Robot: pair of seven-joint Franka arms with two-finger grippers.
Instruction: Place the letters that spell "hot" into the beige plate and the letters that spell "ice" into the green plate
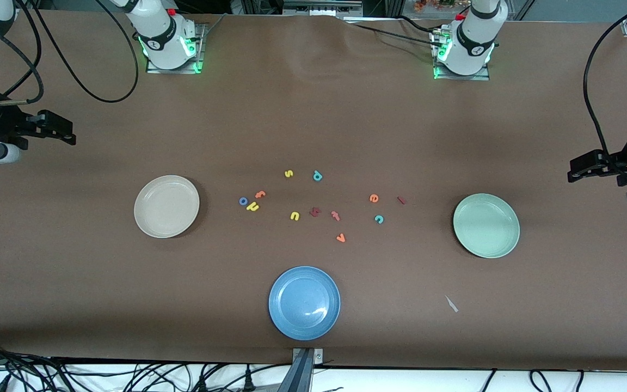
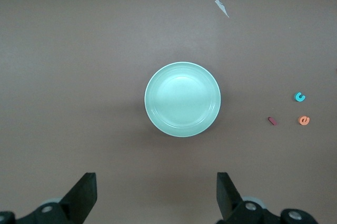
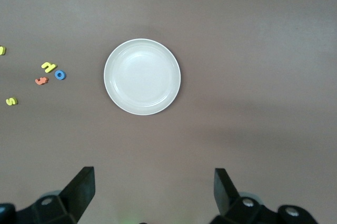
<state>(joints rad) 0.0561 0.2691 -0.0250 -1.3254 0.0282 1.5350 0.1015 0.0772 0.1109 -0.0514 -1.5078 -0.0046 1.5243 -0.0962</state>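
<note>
**Three cameras, one overhead and two on the wrists**

The front view looks steeply down from high across the tabletop [image 1: 313,109], facing both arm bases and taking in the whole surface. The left wrist view looks straight down past its spread pincer [image 2: 157,195] onto the green plate [image 2: 182,99], from well above it. The right wrist view does likewise over the beige plate [image 3: 142,76]. Both plates and nearby foam letters also appear in the front view.

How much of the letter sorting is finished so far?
Nothing done: beige plate and green plate hold no letters. Nothing in hand: left gripper and right gripper have open jaws. Left: h, o, t; i, c, e.
</note>
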